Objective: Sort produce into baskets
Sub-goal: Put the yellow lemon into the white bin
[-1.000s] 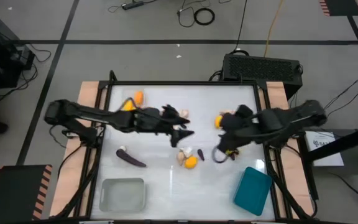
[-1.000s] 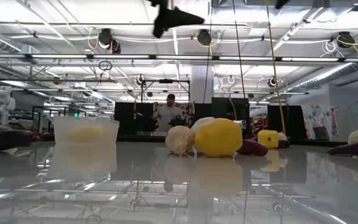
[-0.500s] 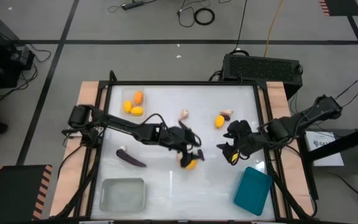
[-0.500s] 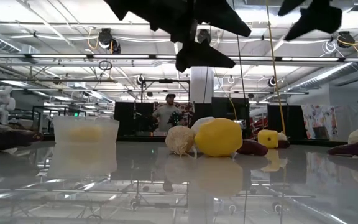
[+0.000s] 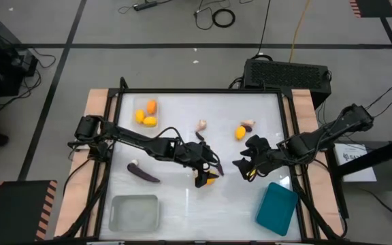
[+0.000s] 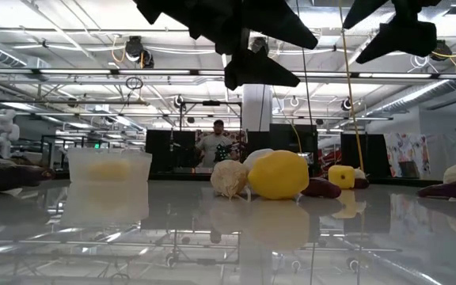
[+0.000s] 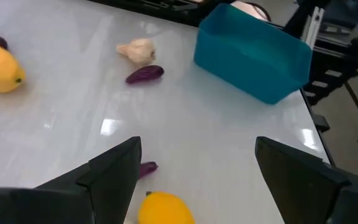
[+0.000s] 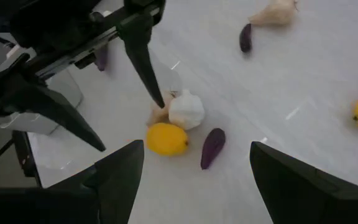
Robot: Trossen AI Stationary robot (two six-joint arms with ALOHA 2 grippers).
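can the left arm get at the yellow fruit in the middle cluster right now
Probably yes. The left gripper hangs right over the yellow fruit with jaws open and nothing in them. The pale bulb touches the fruit on one side, and a small eggplant lies close, so the jaws may nudge those.

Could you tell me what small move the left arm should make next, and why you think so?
Probably lower the left tool straight down around the yellow fruit. Its fingers stand open and empty above the cluster in the middle of the table, and the left wrist view shows that fruit lying between them. The white bulb and small purple eggplant lie close by, so descend gently.
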